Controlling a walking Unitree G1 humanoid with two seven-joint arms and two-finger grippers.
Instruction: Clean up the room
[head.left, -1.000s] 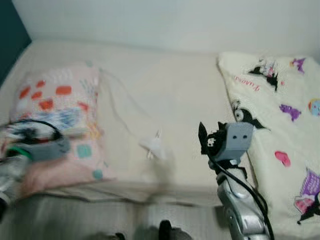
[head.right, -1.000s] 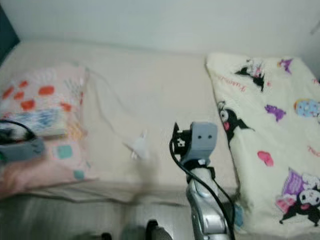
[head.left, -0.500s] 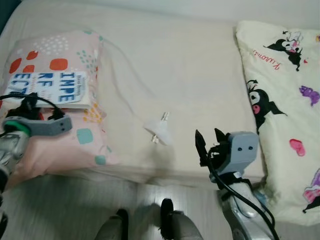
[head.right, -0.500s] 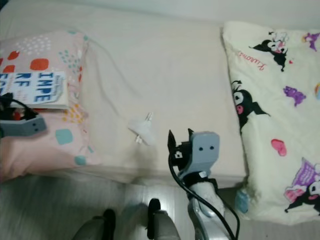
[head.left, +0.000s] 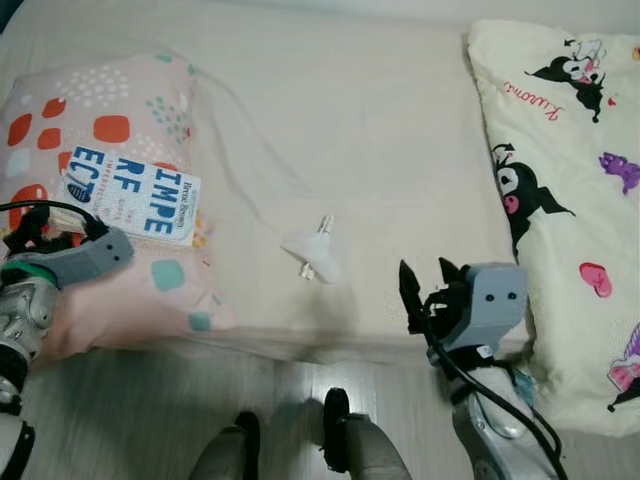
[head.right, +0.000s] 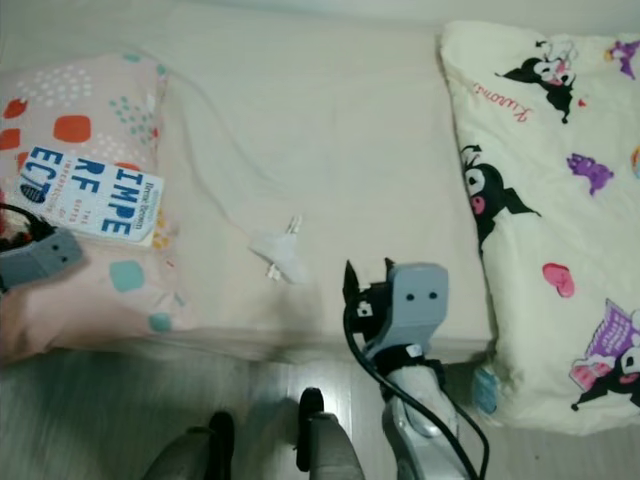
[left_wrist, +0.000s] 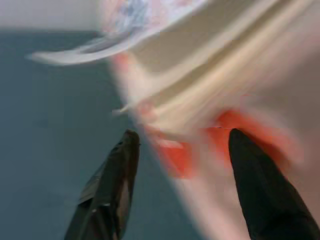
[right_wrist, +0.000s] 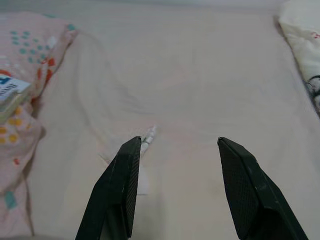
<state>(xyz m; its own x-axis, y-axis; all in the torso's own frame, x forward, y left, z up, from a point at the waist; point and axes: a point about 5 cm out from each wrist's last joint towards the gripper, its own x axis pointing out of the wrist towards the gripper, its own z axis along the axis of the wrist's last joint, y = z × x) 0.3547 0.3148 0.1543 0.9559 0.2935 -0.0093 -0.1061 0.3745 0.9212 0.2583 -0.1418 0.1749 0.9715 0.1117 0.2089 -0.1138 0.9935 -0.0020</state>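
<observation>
The bed (head.left: 380, 150) is the carrier here, its cream sheet mostly bare through the middle, and nothing on it looks put away yet, so I judge the tidy-up to be near its start.

Largest of the loose things is the cartoon-print blanket (head.left: 570, 180), which covers the bed's right side and hangs over the front right corner; it looks unfolded. Next is the pink patterned pillow (head.left: 110, 130) at the bed's left edge, lying skewed toward the front left corner.

On that pillow rests 1 book (head.left: 130, 195) with a white cover and big blue letters, tilted, its lower corner close to the pillow's front part.

Smallest is a crumpled white scrap with a small plug-like piece (head.left: 313, 250), lying near the front edge of the bed, about midway along it; what it is exactly I cannot tell.

The right gripper (head.left: 425, 288) hovers over the front edge, just right of that scrap, its 2 fingers spread apart and holding nothing; the right wrist view has the scrap (right_wrist: 146, 140) just past the tip of one finger. The left gripper (left_wrist: 180, 165) is at the pillow's front left end, close beside the book, fingers likewise apart and empty, though that view is blurred.

Left to do, by my reading: lift the scrap, take the book off the pillow, square the pillow and fold the blanket.
</observation>
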